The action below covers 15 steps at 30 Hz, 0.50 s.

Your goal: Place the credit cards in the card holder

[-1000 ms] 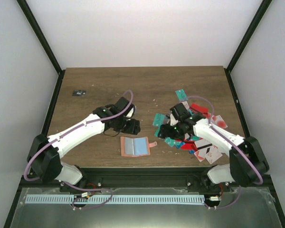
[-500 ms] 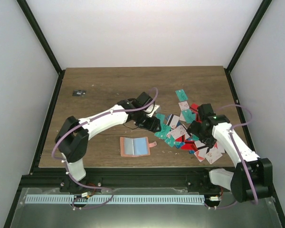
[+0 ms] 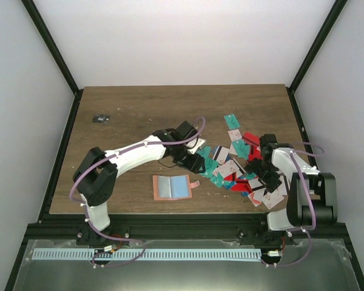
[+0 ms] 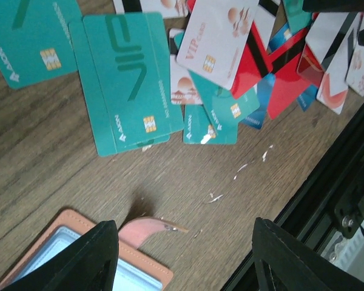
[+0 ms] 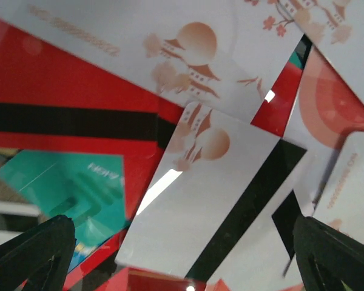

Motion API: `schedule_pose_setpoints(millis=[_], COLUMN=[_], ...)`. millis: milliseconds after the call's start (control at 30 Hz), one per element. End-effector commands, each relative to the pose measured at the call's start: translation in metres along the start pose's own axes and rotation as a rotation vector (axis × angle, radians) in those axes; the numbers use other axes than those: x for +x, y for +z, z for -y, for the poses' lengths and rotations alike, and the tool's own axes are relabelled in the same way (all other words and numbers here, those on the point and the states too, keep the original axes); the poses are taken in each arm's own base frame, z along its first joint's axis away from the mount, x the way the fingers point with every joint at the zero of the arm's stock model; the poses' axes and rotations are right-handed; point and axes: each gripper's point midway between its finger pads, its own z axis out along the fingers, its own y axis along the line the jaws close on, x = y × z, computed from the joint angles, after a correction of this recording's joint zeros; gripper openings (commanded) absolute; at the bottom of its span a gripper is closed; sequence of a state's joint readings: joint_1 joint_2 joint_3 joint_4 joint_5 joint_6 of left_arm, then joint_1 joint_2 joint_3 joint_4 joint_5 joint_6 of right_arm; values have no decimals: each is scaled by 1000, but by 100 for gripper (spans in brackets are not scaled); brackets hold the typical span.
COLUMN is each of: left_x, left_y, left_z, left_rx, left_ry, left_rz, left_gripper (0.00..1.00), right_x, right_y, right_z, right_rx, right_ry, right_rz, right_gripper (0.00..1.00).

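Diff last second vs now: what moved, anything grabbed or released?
Left hand swung right, from just beyond the card holder to the left edge of the credit cards; jaws open, empty. Right hand pulled right across the pile and opened wide, holding nothing. Card holder stayed open, flat, same spot.

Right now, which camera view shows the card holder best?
The top external view: there the card holder lies open and is seen whole. The left wrist view catches only its corner and tab. The right wrist view shows only credit cards.
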<state>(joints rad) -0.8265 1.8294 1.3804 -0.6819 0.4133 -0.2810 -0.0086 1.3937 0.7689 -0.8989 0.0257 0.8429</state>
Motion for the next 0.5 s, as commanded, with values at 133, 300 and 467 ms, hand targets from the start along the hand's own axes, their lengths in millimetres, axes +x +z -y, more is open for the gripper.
schedule_pose_setpoints(millis=[133,300,467], left_x=[12,15,14], left_y=[-6,-6,-9], left_z=[0,-3,-4], left_rx=[3,-5,-11], left_ry=[36,34,31], left_rz=[5,6,18], left_gripper=[62,62,61], right_x=[-1,2,8], right_y=[32,45,53], right_z=[12,19,21], right_rx=[76,114,116], right_ry=[21,27,13], right_rz=[-49,-68,-91], right_gripper=[90,56,39])
